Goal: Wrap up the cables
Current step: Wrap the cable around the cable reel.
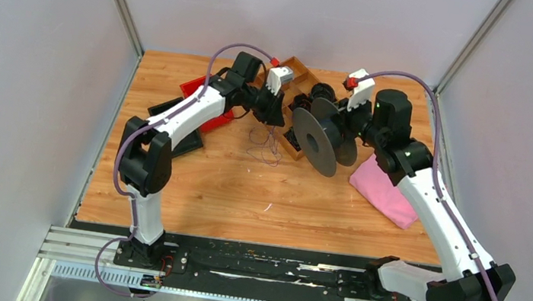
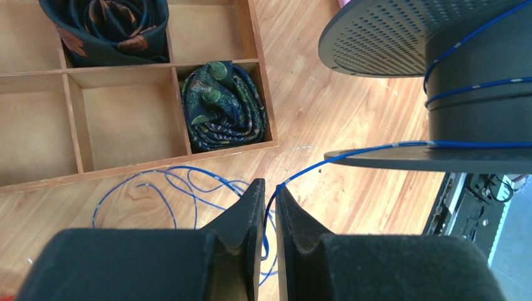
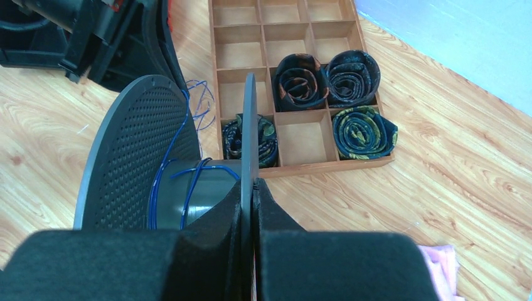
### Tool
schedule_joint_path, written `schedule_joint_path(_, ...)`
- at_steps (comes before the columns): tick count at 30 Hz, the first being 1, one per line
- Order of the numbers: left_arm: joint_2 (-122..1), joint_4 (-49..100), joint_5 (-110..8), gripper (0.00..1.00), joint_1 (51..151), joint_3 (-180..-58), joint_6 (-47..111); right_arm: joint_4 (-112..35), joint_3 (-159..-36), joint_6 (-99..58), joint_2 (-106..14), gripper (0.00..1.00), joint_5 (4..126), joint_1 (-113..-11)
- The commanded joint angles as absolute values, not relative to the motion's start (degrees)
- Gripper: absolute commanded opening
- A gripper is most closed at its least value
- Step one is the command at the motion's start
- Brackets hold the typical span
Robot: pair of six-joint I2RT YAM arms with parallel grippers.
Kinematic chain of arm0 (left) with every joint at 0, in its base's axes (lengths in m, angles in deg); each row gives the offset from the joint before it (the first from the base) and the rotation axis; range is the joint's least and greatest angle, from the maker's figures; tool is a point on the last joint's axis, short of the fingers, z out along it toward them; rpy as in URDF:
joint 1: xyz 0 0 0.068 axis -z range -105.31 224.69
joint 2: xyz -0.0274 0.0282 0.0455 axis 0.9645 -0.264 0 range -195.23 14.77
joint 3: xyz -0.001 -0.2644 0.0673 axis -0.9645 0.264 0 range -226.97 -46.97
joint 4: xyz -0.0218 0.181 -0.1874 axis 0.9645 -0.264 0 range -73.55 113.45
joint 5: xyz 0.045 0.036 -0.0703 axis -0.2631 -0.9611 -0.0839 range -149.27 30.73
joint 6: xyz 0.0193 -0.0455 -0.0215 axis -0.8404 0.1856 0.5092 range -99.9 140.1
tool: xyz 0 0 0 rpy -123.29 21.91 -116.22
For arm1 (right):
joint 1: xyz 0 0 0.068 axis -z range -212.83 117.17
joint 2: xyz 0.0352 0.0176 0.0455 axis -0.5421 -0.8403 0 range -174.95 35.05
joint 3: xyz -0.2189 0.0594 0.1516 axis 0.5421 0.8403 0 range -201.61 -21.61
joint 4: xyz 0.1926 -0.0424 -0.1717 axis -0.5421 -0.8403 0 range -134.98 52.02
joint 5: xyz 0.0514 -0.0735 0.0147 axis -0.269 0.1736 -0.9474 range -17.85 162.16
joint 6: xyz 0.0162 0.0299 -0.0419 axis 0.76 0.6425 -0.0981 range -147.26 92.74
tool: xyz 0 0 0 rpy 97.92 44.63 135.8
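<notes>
No readable text, labels, brands, numbers or signs on anything

1. Table: wood with plain grain and a light sheen.
2. Tray: pale bare wood, matt.
3. Spool: dark grey plastic, matt, with one flange covered in small holes.
4. Cable: thin blue sheath, smooth and slightly glossy.
5. Rolls in the tray: patterned woven cloth with a soft sheen.
6. Pink cloth, right: soft and matt.
7. Left gripper: matt black plastic.
8. Arm shells: smooth glossy white plastic.
9. Near rail: brushed metal.
</notes>
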State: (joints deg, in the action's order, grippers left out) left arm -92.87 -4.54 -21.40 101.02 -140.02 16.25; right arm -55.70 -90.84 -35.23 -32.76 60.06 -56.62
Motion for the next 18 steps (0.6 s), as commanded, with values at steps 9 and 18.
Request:
schedule_joint_path(9,-92.8,5.7,-21.1,0.17,100.8,-133.2,20.7,-57.1,-99.8,-29.9,-33.5,0.01,56.6,-54.6)
schedule_joint_path(18,-92.7,8.1,-20.7,0.19,100.7,-130.5,22.1,-58.8,-103.4,-29.1,-33.9,0.01,56.1,-53.6)
